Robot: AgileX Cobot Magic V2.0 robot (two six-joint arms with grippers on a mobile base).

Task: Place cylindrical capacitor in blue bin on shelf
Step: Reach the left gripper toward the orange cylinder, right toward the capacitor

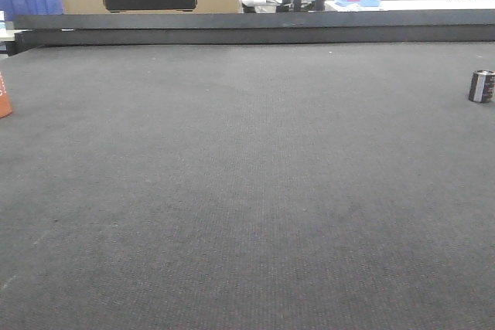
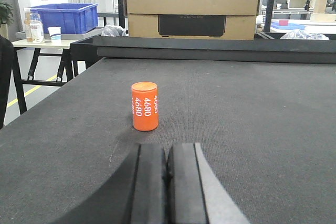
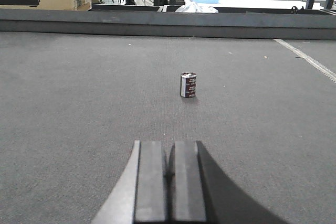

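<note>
The cylindrical capacitor (image 3: pixel 188 85) stands upright on the dark tabletop (image 3: pixel 79 108), well ahead of the right gripper (image 3: pixel 169 187), whose pads are pressed together on nothing (the left gripper (image 2: pixel 167 182), likewise closed and empty, faces an orange cylinder (image 2: pixel 144 106) instead), so the right arm seems lined up to approach.

Workshop or robotics lab, seen across a wide work table covered in dark grey carpet-like matting (image 1: pixel 247 191). At the top of the frame, brown cardboard boxes (image 2: pixel 192 6) stand behind its raised black rim (image 1: pixel 255 28). At upper left are a blue plastic crate (image 2: pixel 65 17) and a pale side table (image 2: pixel 42 43) bearing bottles (image 2: pixel 34 24) and a paper cup (image 2: pixel 54 34). A yellow tape line (image 2: pixel 31 90) marks the floor. White workbenches (image 1: pixel 418 3) fill the upper right.
</note>
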